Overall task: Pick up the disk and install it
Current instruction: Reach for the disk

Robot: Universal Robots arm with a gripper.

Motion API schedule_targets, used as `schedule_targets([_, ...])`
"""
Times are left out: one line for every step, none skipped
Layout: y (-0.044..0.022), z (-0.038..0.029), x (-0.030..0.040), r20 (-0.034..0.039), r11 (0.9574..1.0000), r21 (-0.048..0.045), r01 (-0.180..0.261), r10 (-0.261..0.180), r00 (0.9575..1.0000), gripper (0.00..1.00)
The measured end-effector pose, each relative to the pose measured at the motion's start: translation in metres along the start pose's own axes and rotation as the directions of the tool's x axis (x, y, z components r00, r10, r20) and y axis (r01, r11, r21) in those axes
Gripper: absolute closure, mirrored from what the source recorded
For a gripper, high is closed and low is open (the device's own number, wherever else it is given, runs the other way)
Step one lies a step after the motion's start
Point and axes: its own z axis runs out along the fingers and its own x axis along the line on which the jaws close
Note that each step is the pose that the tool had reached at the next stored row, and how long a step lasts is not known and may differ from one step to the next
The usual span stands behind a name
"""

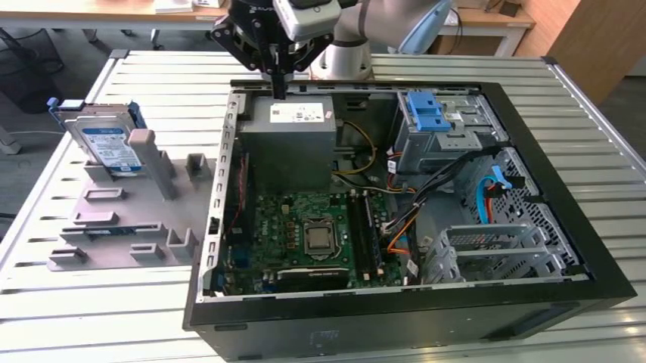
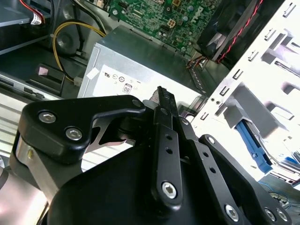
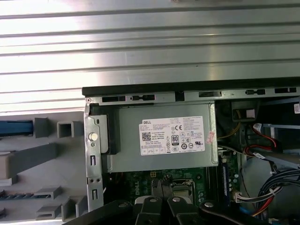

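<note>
The disk, silver with a blue-and-white label and a blue bracket, stands on edge in a grey slotted holder on the table, at the exterior view's left. My gripper hangs over the far edge of the open computer case, just above the grey power supply. It is well apart from the disk. Its black fingers are shut together with nothing between them in both wrist views, with the gripper pointing at the power supply.
The case holds a green motherboard, a grey drive cage with a blue latch, a second bare metal cage and loose cables. The slatted metal table surrounds the case.
</note>
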Motion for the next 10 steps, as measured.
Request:
schedule_targets([0.0000,0.0000,0.0002,0.0000,1.0000,0.0000,0.000,0.000,1.0000,0.89])
schedule_targets([0.0000,0.0001,0.0003,0.0001,1.0000,-0.0001,0.000,0.000,1.0000,0.89])
schedule_targets([0.0000,0.0001,0.0005,0.0000,1.0000,0.0000,0.000,0.000,1.0000,0.89])
schedule_targets([-0.0001,0.0001,0.0007,0.0000,1.0000,0.0000,0.000,0.000,1.0000,0.89])
schedule_targets([-0.0001,0.0001,0.0009,0.0001,1.0000,-0.0001,0.000,0.000,1.0000,0.89])
schedule_targets([-0.0001,0.0001,0.0011,0.0000,1.0000,0.0000,0.000,0.000,1.0000,0.89])
schedule_targets([-0.0001,0.0001,0.0013,0.0001,1.0000,0.0000,0.000,0.000,1.0000,0.89])
schedule_targets([-0.0001,0.0001,0.0015,0.0000,1.0000,0.0000,0.000,0.000,1.0000,0.89])
schedule_targets([-0.0001,0.0002,0.0017,0.0000,1.0000,0.0000,0.000,0.000,1.0000,0.89])
schedule_targets([-0.0001,0.0002,0.0019,0.0000,1.0000,0.0000,0.000,0.000,1.0000,0.89])
